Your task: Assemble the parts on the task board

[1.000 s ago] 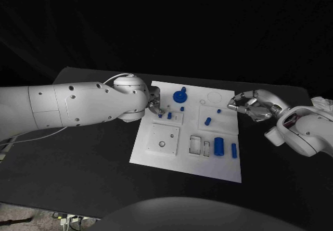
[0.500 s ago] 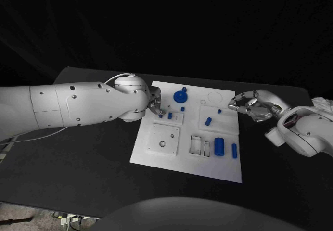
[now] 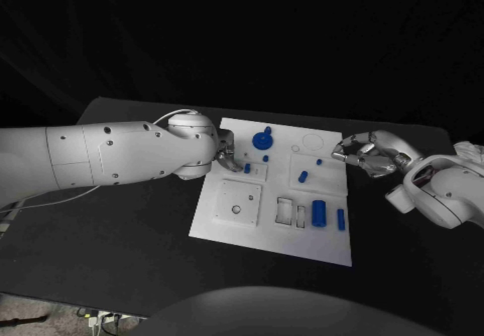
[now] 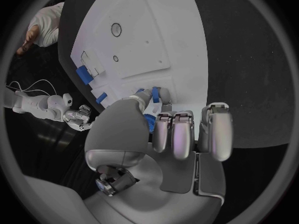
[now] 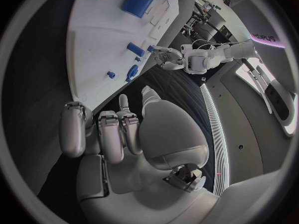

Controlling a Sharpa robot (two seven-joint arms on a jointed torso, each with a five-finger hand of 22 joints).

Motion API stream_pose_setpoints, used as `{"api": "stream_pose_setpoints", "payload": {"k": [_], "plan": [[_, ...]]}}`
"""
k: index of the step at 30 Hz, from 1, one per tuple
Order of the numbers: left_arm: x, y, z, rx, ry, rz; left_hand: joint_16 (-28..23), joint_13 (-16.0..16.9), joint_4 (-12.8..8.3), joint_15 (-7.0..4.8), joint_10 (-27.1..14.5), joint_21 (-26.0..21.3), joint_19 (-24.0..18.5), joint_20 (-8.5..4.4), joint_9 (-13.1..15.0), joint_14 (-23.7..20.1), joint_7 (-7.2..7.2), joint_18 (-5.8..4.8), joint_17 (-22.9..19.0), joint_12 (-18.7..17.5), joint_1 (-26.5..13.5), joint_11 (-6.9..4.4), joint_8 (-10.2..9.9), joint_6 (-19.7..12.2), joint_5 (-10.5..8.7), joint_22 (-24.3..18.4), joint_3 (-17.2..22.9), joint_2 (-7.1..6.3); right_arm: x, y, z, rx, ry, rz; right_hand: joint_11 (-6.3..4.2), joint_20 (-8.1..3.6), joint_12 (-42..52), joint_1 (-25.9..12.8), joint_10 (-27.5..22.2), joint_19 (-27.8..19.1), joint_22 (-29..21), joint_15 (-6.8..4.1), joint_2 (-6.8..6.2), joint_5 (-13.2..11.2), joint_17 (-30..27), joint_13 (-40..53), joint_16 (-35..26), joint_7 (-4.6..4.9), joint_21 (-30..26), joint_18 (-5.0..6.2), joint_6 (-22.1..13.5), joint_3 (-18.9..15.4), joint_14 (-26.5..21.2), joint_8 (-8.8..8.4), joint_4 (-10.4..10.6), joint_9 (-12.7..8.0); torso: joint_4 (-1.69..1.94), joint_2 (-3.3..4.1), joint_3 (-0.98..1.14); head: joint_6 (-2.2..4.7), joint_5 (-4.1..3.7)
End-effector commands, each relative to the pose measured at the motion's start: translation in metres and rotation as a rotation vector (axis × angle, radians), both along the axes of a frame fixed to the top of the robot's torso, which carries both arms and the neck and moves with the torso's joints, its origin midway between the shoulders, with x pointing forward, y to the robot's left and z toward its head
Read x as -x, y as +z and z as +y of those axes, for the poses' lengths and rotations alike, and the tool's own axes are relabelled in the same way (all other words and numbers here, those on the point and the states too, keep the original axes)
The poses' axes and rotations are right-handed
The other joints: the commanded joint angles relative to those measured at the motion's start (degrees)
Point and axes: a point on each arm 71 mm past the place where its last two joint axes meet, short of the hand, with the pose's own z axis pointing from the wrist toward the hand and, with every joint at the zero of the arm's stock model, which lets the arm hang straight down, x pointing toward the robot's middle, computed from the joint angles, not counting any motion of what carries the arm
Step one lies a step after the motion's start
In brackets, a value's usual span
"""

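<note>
Hands barely shifting at the far end of the board

Left hand sits at the far left part of the task board, right beside a small blue peg standing there. The left wrist view shows its fingers curled close around a blue piece at the tips, though whether it is truly pinched or only touched cannot be told. Over the last second this hand has edged only slightly, so the insertion looks unfinished, in my judgement. Right hand hovers off the board's right edge, fingers curled in and holding nothing, unchanged from a second ago. Blue knob stands near the far edge; a large blue cylinder and a slim blue bar lie toward the near right, untouched. Most of the assembly seems left to do.
</note>
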Motion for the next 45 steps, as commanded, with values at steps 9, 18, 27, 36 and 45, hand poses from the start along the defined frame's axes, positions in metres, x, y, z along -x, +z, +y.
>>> {"api": "stream_pose_setpoints", "payload": {"k": [9, 18, 27, 36, 45], "plan": [[0.0004, -0.0027, 0.0078, -0.089, 0.062, 0.04, 0.14, 15.06, 0.46, 0.68, 5.96, -0.5, 2.05, 0.67, 0.18, 5.96, 0.46, 0.36, 15.1, 0.14, -2.16, 0.66, -0.54, -0.42, -0.29, 11.5, -2.2, 0.61, 0.0007, -0.0003, 0.0012, -0.002, 0.014, -0.001, 0.52, 0.01, 0.0, 0.46, 6.07, -0.5, 10.64, 0.4, 0.01, 0.28, 15.05, 14.97, 0.2, -0.04, -0.21, 0.68, -0.37, -0.09, 6.18, -0.23, -0.36, -0.07, -0.01, 0.03, -0.02, 0.01, -0.11], [-0.0004, -0.003, 0.0102, -0.096, 0.069, 0.043, 0.14, 15.06, 0.37, 0.71, 5.96, -0.59, 2.0, 0.7, 0.2, 5.96, 0.49, 0.38, 15.1, 0.14, -2.09, 0.68, -0.66, -0.64, 0.01, 11.46, -2.35, 0.83, 0.0007, -0.0005, 0.0007, -0.002, 0.013, 0.0, 0.53, 0.01, 0.0, 0.49, 6.07, -0.51, 10.64, 0.4, 0.02, 0.32, 15.05, 14.97, 0.2, -0.03, -0.22, 0.68, -0.37, -0.07, 6.18, -0.23, -0.38, -0.07, 0.0, 0.0, -0.03, 0.01, -0.14], [-0.001, -0.0033, 0.0092, -0.062, 0.062, 0.046, 0.14, 15.06, 0.11, 0.77, 5.96, -0.75, 1.94, 0.78, 0.37, 5.96, 0.49, 0.42, 15.1, 0.14, -1.33, 0.72, -0.85, -1.02, 1.21, 11.42, -2.42, 1.71, 0.0009, -0.0009, 0.0006, -0.001, 0.012, 0.002, 0.55, 0.01, 0.0, 0.61, 6.07, -0.57, 10.62, 0.4, 0.05, 0.49, 15.05, 14.97, 0.2, -0.03, -0.28, 0.7, -0.37, 0.0, 6.18, -0.22, -0.48, -0.08, 0.03, 0.03, -0.01, 0.01, -0.16], [-0.0013, -0.0039, 0.0076, -0.016, 0.048, 0.058, 0.14, 15.06, -0.19, 0.78, 5.96, -1.0, 1.85, 0.83, 0.06, 5.96, 0.42, 0.46, 15.1, 0.14, 1.46, 0.69, -1.69, -1.5, 1.28, 11.4, -0.88, 3.32, 0.0009, -0.0011, 0.0004, 0.0, 0.011, 0.004, 0.55, 0.01, 0.0, 0.66, 6.07, -0.58, 10.62, 0.4, 0.06, 0.54, 15.05, 14.97, 0.2, -0.03, -0.3, 0.7, -0.38, 0.03, 6.18, -0.22, -0.52, -0.08, 0.01, 0.04, -0.03, 0.01, -0.15], [-0.0018, -0.0038, 0.0064, 0.021, 0.031, 0.057, 0.14, 15.06, 0.08, 0.83, 5.96, -1.37, 1.68, 0.93, -1.38, 5.96, 0.48, 0.52, 15.1, 0.14, 4.57, 0.77, -3.47, -1.06, -3.39, 11.42, 5.28, 3.11, 0.001, -0.0015, 0.0003, 0.001, 0.011, 0.008, 0.56, 0.02, 0.0, 0.75, 6.07, -0.59, 10.61, 0.41, 0.12, 0.67, 15.05, 14.97, 0.2, -0.02, -0.31, 0.7, -0.38, 0.1, 6.18, -0.22, -0.58, -0.09, 0.02, 0.04, -0.04, 0.01, -0.21]]}}
